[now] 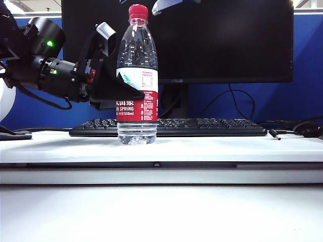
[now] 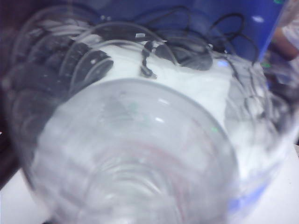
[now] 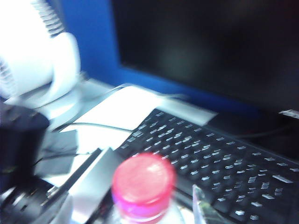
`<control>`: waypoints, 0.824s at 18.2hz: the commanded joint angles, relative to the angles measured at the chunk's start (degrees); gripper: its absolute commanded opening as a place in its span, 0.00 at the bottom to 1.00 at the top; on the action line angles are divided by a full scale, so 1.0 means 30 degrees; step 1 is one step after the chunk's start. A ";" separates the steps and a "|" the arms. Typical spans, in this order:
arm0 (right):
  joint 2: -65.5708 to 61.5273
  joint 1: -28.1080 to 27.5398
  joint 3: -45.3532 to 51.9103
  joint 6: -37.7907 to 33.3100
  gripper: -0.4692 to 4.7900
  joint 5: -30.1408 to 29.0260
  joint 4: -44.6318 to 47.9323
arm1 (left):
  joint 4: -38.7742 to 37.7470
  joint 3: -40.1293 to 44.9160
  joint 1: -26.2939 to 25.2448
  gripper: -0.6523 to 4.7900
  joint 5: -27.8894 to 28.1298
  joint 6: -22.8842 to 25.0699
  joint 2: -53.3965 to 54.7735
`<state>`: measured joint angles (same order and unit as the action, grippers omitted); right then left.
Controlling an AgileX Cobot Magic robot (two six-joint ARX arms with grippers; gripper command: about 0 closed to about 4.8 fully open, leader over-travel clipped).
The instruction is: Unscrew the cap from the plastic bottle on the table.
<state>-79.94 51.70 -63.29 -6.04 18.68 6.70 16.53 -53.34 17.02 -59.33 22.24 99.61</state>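
Exterior view: the bottle (image 1: pixel 137 80) stands upright on the white tabletop (image 1: pixel 212 148), just in front of a black keyboard (image 1: pixel 202 126) and a dark monitor (image 1: pixel 222 40). The red cap (image 1: pixel 138 12) sits on its neck. The left gripper (image 1: pixel 113 68) reaches in from the left at label height, its jaws pinching the bottle's body: one finger (image 1: pixel 106 35) shows behind the shoulder, another dark one (image 1: pixel 118 91) lies against the label. The right gripper (image 1: pixel 169 4) hangs at the top edge, just above and to the right of the cap, not touching it; only its tips show.

Left wrist view: the clear bottle (image 2: pixel 140 154) fills the picture, very close and blurred. Through it the keyboard (image 2: pixel 70 65) and cables (image 2: pixel 187 46) on the tabletop (image 2: pixel 187 88) can be made out.

Right wrist view: blurred. The cap (image 3: pixel 142 184) is seen from above, with a pale finger (image 3: pixel 205 205) of the right gripper beside it and clear of it; the jaws stand spread. Beyond lie the keyboard (image 3: pixel 219 158), the monitor (image 3: pixel 210 42) and a white fan (image 3: pixel 39 60).
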 commanded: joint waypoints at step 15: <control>-0.1464 -0.0131 -0.0102 -0.0780 0.52 0.0962 0.2863 | -0.0750 0.0109 -0.0029 0.61 -0.0015 -0.0066 0.0277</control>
<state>-84.62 51.31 -63.24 -8.12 21.02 14.09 16.80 -53.34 16.99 -60.12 22.26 99.85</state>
